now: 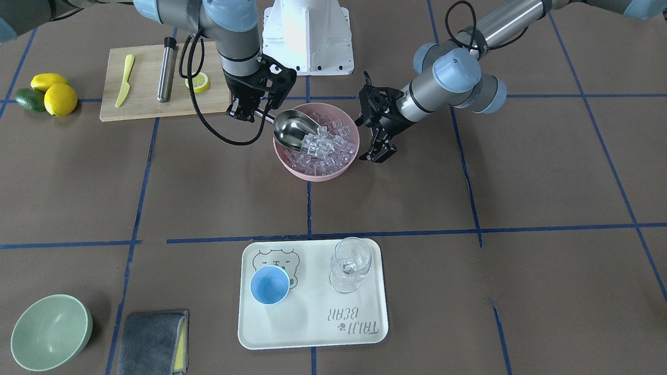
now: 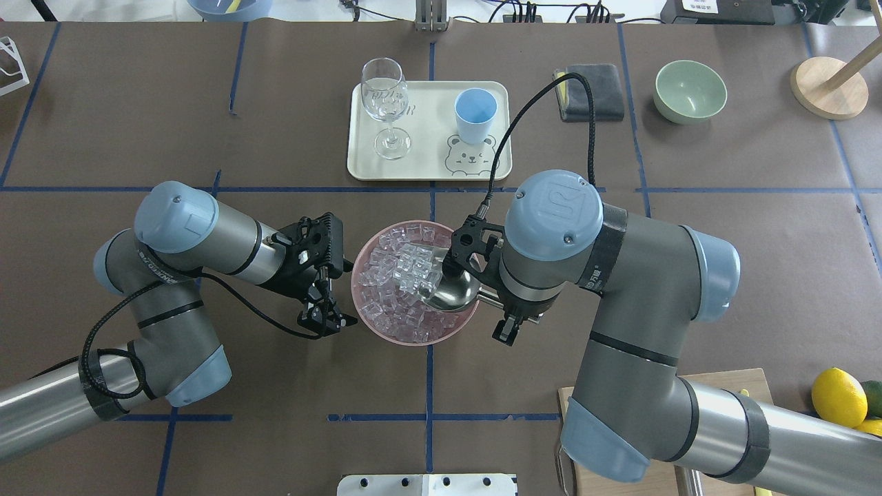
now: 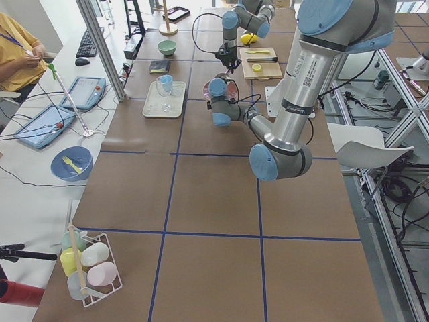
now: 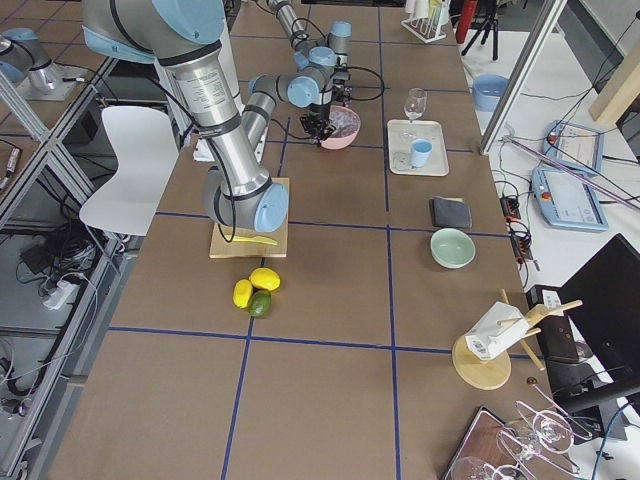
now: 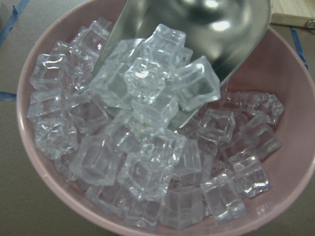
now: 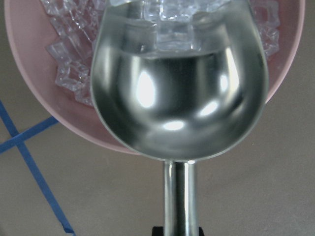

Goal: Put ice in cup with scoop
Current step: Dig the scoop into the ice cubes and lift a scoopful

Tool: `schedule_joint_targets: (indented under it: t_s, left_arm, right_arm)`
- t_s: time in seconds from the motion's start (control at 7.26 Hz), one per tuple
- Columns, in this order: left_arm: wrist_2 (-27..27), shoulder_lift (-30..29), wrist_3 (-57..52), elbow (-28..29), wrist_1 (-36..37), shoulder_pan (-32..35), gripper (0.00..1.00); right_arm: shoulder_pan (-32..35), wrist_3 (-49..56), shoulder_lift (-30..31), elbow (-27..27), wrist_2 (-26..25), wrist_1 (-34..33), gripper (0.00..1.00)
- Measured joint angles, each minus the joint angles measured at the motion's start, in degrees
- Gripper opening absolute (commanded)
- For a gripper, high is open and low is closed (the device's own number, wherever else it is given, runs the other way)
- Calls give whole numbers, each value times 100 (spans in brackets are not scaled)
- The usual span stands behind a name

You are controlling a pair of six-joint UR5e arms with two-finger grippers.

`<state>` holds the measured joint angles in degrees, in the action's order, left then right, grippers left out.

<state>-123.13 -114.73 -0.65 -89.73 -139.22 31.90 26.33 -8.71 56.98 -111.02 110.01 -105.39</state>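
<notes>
A pink bowl (image 4: 343, 128) sits near the tray (image 4: 432, 132); the cup (image 4: 421, 152) stands on it.

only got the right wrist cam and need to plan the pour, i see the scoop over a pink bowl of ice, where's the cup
Observer: The cup stands on a cream tray, on the far side of the pink bowl from the robot's base.
Operator: anything in it
Observer: No, it is empty; its inside shows bare blue.
Operator: and the left arm, is it in my way
Observer: The left gripper hangs beside the pink bowl's rim, on the side away from the scoop handle, jaws open and holding nothing.
</notes>
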Motion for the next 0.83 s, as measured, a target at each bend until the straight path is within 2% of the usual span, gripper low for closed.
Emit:
schedule_joint_targets:
  t_s: [0.55,0.83]
  left_arm:
    - [-2,-4,3,-7,-4,0,100]
    - [-6,2,3,-12,-7,3,100]
  right_arm:
    - [-26,-790,701,-400,4,1083,0]
    - [-29,-1104,817,-556,-5,1311,0]
